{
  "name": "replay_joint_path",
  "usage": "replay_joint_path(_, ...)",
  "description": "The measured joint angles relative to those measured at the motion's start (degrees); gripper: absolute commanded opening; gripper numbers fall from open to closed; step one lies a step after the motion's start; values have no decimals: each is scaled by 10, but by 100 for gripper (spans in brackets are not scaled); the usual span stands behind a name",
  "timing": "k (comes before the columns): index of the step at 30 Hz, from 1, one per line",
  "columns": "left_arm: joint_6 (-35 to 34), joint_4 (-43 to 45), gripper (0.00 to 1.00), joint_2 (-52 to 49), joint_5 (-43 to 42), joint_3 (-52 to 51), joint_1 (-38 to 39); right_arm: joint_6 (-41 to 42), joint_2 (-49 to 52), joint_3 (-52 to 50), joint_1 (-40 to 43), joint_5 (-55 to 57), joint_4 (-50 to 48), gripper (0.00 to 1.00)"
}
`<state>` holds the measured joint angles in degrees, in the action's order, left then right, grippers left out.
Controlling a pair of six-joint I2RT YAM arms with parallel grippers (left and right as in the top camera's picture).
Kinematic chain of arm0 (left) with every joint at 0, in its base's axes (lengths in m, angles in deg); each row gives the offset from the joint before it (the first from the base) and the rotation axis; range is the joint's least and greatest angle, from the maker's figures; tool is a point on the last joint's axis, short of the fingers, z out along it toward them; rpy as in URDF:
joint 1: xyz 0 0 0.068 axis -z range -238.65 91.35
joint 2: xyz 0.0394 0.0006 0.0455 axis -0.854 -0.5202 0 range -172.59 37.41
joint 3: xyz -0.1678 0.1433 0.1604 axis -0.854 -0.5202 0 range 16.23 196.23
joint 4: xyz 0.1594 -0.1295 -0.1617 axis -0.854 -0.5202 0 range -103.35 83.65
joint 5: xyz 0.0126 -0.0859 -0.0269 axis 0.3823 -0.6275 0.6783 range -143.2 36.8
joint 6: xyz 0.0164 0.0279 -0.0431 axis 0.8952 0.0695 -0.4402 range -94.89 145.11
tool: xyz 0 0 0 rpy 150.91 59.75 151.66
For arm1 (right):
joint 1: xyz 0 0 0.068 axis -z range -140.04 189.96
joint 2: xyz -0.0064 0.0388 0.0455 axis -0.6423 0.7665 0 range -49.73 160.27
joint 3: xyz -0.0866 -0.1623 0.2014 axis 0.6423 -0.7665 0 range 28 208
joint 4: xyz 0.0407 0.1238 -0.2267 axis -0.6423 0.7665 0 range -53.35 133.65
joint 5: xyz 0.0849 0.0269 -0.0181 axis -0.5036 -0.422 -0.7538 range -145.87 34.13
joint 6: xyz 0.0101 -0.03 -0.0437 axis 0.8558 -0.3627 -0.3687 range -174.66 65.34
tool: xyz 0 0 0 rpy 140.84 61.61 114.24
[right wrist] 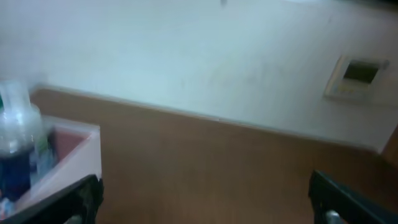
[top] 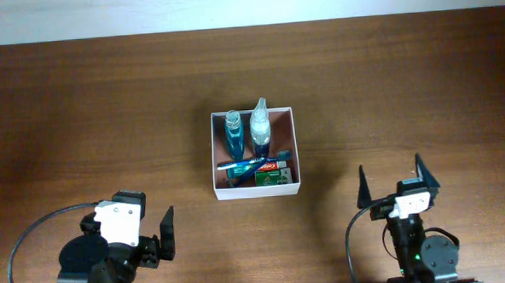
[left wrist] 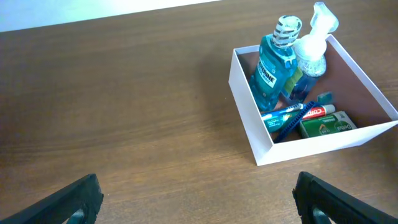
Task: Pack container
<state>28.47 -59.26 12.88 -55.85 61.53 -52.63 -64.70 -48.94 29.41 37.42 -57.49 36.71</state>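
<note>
Both arms are raised at the table's near edge, the left tool and right tool spread wide and empty. The container stands mid-table, well apart from both. The blue bottle's label reads Listerine.

Overhead looks down; both wrist views apparently share the container.

The wooden table carries only the container, mid-table.
</note>
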Motion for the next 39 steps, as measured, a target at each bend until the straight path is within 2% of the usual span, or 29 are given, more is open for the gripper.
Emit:
replay_joint_path(3, 0, 0, 100, 0, 0, 0, 0, -9, 0, -8, 1, 0, 40, 98)
replay_joint_path(39, 1, 0, 99, 1, 8, -1, 0, 6, 0, -8, 2, 0, 40, 98)
